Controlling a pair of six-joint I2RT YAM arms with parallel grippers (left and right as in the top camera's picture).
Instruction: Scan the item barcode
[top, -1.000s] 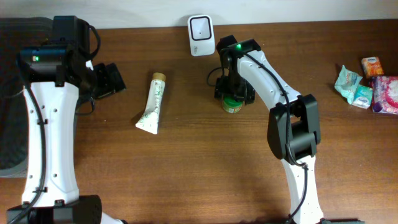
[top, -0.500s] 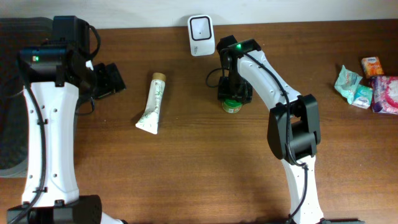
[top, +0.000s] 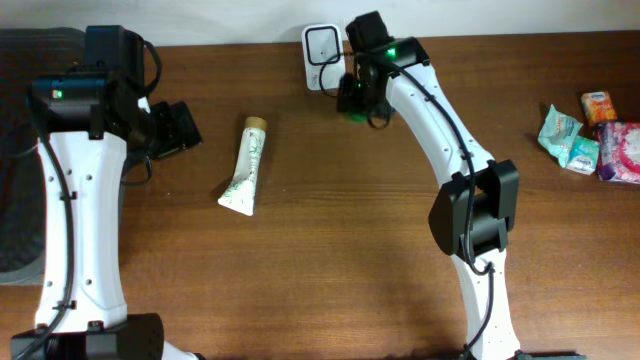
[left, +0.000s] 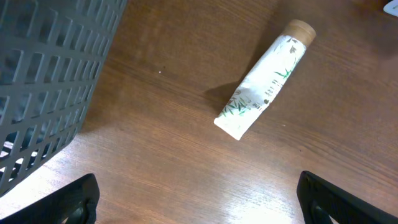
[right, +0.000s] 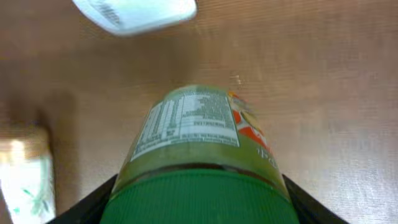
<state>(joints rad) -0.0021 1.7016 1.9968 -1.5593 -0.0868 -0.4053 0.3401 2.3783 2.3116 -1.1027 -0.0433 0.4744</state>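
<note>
My right gripper (right: 198, 202) is shut on a jar (right: 193, 130) with a green lid (right: 199, 193) and a printed label, its fingers pressed on both sides of the lid. In the overhead view the right gripper (top: 355, 95) holds the jar above the table just right of the white scanner (top: 322, 43), and only a sliver of green shows. The scanner (right: 134, 11) sits at the top of the right wrist view, ahead of the jar. My left gripper (top: 175, 128) stands open over bare wood at the left, with nothing between its fingers (left: 74, 202).
A white tube with a tan cap (top: 246, 166) lies on the table between the arms, also seen as the tube (left: 264, 87). A grey basket (left: 43, 81) stands at the far left. Several small packets (top: 590, 130) lie at the right edge.
The right gripper closed on the jar, lifted it off the table and carried it back and left, up beside the scanner. The left arm has not moved.
</note>
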